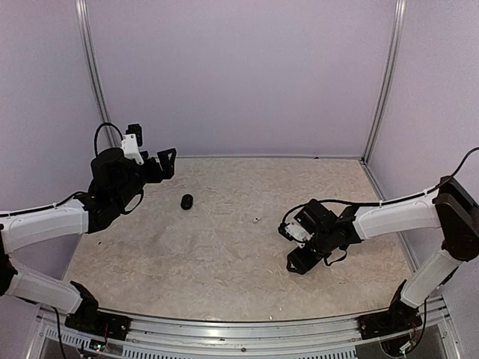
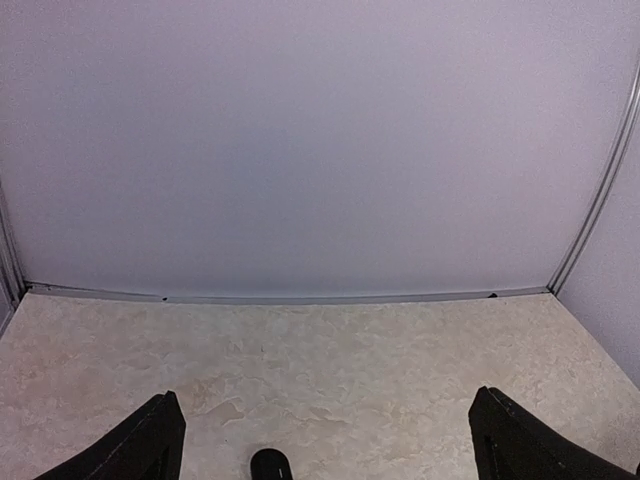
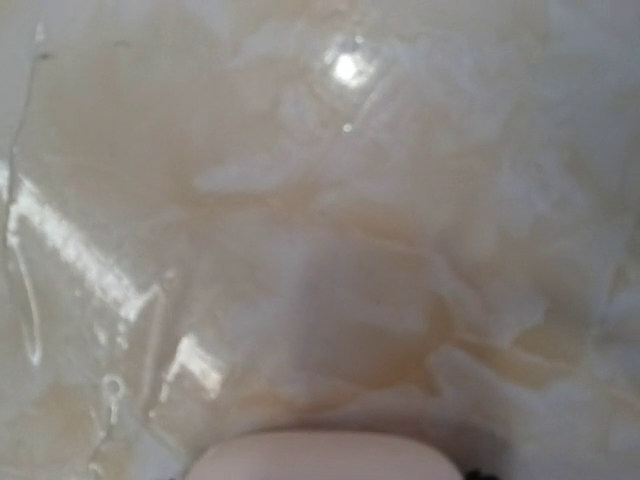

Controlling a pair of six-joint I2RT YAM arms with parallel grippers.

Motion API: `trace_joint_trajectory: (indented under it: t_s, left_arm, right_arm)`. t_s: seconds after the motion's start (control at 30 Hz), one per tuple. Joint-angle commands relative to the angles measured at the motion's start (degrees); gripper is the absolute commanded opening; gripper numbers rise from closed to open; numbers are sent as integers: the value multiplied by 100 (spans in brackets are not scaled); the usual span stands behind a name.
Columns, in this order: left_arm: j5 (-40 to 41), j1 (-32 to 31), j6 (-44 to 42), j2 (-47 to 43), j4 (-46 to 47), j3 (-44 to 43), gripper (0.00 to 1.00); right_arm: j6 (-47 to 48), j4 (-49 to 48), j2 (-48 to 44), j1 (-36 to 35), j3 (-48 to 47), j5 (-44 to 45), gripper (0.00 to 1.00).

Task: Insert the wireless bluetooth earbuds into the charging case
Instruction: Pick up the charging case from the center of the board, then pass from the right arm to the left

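A black oval pod lies on the table left of centre; its top also shows at the bottom edge of the left wrist view. My left gripper hovers high above the table, nearer the front than the pod, open and empty, with its fingers wide apart. My right gripper is low on the table at the right, camera close to the surface. A pale rounded object fills the bottom of the right wrist view, where no fingers show. The two tiny black earbuds show in no view.
The beige marbled table has pale walls on three sides and a metal rail at the near edge. A tiny pale speck lies near the centre, between the pod and the right gripper.
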State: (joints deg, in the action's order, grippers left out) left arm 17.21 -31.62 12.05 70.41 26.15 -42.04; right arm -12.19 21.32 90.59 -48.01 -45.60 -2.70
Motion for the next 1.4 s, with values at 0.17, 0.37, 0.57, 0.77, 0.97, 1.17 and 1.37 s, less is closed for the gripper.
trace_joint_trajectory:
  t_s: [0.17, 0.37, 0.57, 0.77, 0.97, 1.17, 1.37]
  left_arm:
    - [-926, -205, 327, -408, 596, 782, 99]
    - [-928, -851, -53, -332, 863, 1109, 99]
    - [-1035, -1552, -202, -216, 1350, 1332, 99]
    - [-775, -2540, -518, 314, 2302, 1380, 95]
    - [-346, -3178, -718, 1267, 2731, 764, 90]
    - [-32, -3536, -850, 2075, 3084, 159, 85]
    - [137, -3657, -929, 2441, 3525, -85, 79]
  right_arm:
    - [-147, -612, -229, -42, -120, -147, 51]
    - [-467, -1662, -840, 49, -236, -704, 55]
    - [-782, -2516, -1386, 46, -452, -878, 55]
    - [-1381, -3485, -1746, 10, -217, -1133, 55]
    - [-1754, -4118, -1869, -204, -25, -960, 54]
    - [-1935, -4683, -1776, -488, 112, -644, 54]
    - [-2063, -4992, -1738, -674, 248, -453, 52]
